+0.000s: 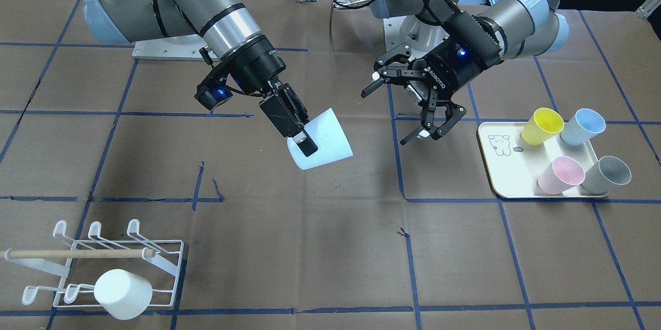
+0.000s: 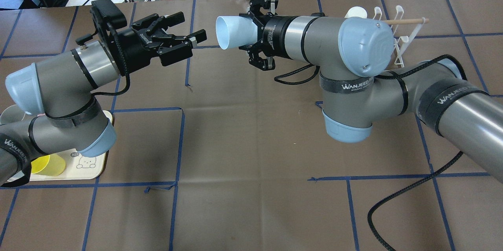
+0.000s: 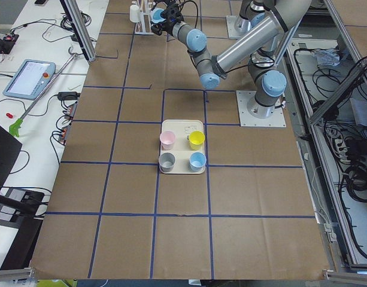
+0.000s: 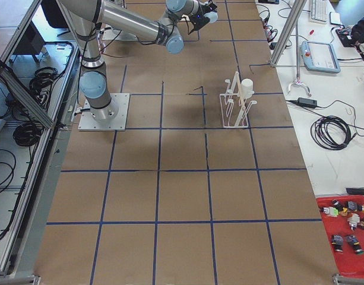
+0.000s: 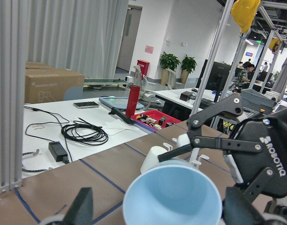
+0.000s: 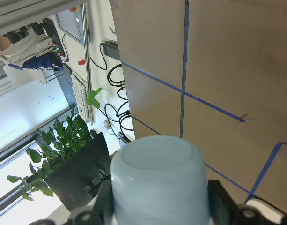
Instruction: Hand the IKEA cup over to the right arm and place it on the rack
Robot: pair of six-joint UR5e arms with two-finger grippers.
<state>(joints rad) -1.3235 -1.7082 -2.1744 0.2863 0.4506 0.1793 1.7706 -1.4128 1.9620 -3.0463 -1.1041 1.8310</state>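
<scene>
The right arm's black two-finger gripper [image 1: 302, 140] is clamping the pale blue tapered plastic cup [image 1: 330, 136] near its base. It is holding the cup in the air a little left of centre in the front-facing view, with the mouth pointing toward the other arm. The left arm's black two-finger gripper [image 1: 400, 108] is standing just beside that mouth, its fingers spread wide and touching nothing. The handover is looking finished, and the carry to the rack is becoming the step in hand.

The low white wire rack with hooked prongs and a light wooden dowel [image 1: 103, 253] is sitting in the lower left corner of that view, well apart from the cup. A white cup [image 1: 123, 294] is already sitting on the rightmost prong of the row nearest the bottom edge, and the other prongs are showing bare.

A clean placement is calling for these things:
- keeping the clamp firm while swinging toward the rack;
- turning the wrist so the open mouth is facing a bare prong;
- approaching clear of the dowel and the white cup;
- sliding the cup down along the prong's slant;
- opening only once the cup is resting on the prong.

The left arm is best drawing back toward the cream rectangular tray with a bear drawing [image 1: 488, 165] at the right.
</scene>
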